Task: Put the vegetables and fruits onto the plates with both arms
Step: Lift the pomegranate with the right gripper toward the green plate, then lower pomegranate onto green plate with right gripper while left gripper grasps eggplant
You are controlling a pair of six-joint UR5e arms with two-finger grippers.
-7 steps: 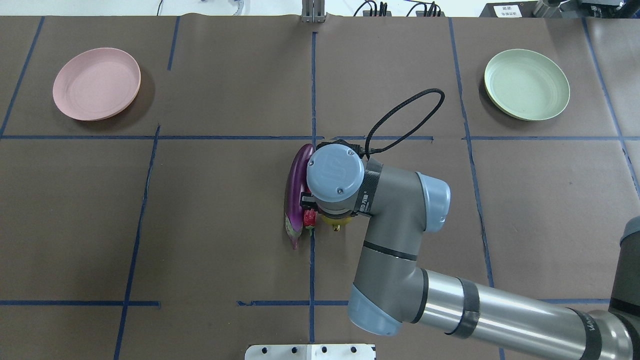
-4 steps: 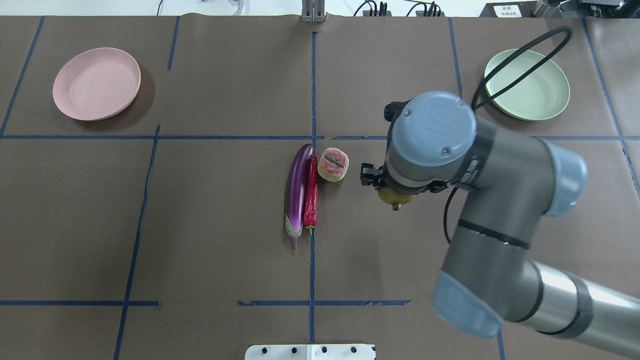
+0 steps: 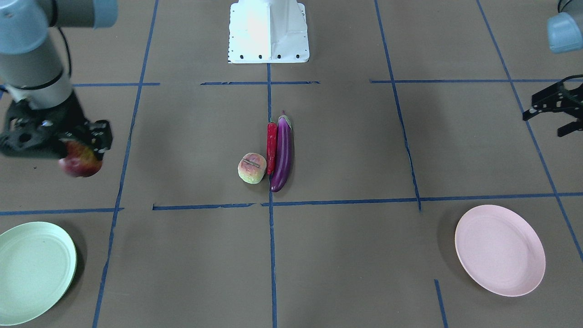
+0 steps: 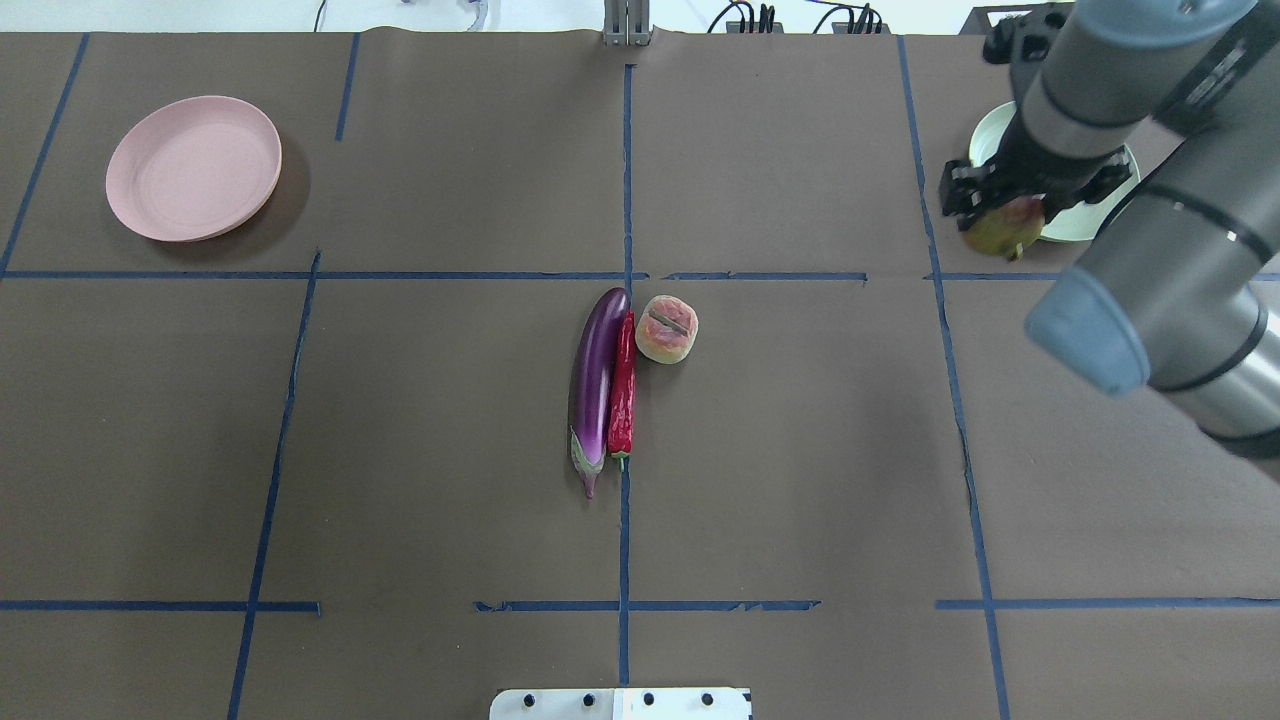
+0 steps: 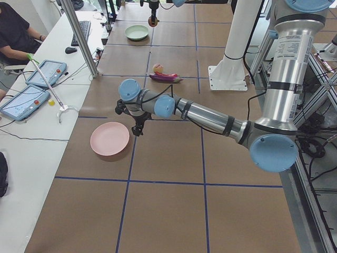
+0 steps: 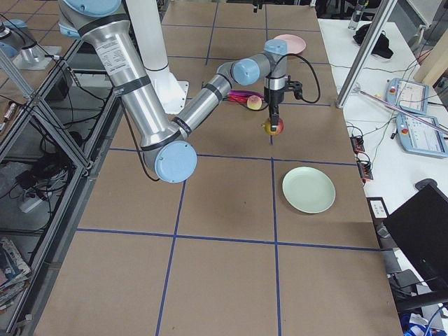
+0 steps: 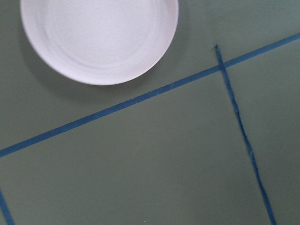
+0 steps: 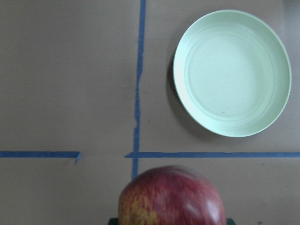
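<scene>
— What do we lose sight of here?

— Most of the left tool [image 3: 544,122]. The front view cuts it off at the edge, though we see its two fingers spread apart with nothing between them. Its own camera shows none of it, only the pink plate [image 7: 99,40], washed out to white and cropped at the top.

— And on the right side?

— From overhead the right arm [image 4: 1170,260] covers part of the green plate [image 4: 1080,228]. The right tool [image 3: 59,142] is clenched on the pomegranate [image 3: 80,163], held clear above the tabletop [image 4: 400,450]. From the wrist we get only the fruit's upper curve, as the rest falls below the picture. We cannot make out where its crown points.

— Is it over the plate?

— No. The wrist view puts the green plate ahead of it and off to one side, apart from it.

— How do the long ones lie?

— The eggplant [image 4: 597,380] and the chili [image 4: 622,395] lie side by side, touching, along the centre tape line [image 4: 626,150]. Both have their stem ends toward the white base [image 3: 268,32]. The peach [image 4: 666,328] sits just beside the chili's far tip, its brown stem flat across the top.
</scene>
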